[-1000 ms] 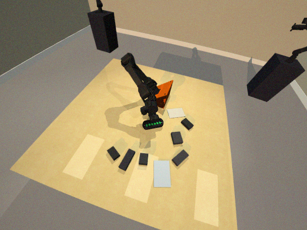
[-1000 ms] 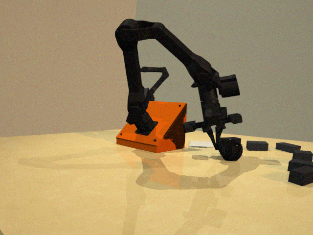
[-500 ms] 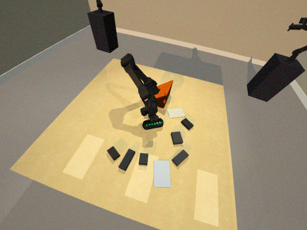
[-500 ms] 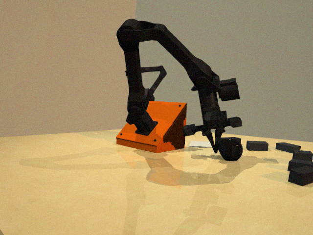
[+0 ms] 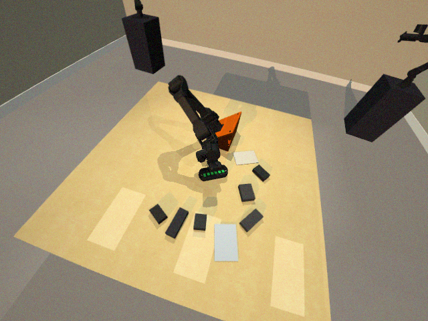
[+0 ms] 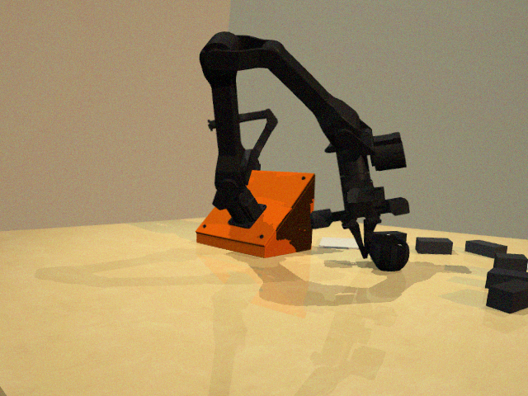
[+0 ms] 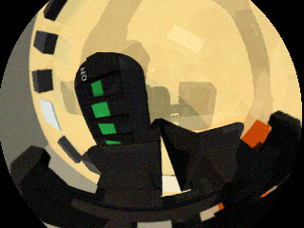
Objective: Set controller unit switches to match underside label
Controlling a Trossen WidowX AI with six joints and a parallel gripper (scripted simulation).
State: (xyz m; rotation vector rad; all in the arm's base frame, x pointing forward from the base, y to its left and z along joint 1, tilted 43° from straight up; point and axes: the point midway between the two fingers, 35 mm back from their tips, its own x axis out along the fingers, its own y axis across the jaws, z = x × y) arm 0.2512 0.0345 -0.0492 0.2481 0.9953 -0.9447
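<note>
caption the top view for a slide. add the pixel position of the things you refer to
Closed jaws (image 5: 215, 166) (image 6: 365, 256) beside the controller unit (image 5: 212, 173) (image 6: 388, 253) (image 7: 113, 98), its green switch ends showing

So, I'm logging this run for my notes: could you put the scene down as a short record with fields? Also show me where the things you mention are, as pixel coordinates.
gripper: shut, tips beside the unit
unit: controller (image 5: 212, 173) (image 6: 388, 254) (image 7: 116, 95), rounded ends
switches: row of six, green showing
label: not in view
mount: orange wedge (image 5: 229, 126) (image 6: 279, 191) (image 7: 256, 134)
sheets: one white (image 5: 245, 157) (image 6: 338, 243), one pale blue (image 5: 226, 242) (image 7: 49, 114)
dark blocks: six, spread around
</note>
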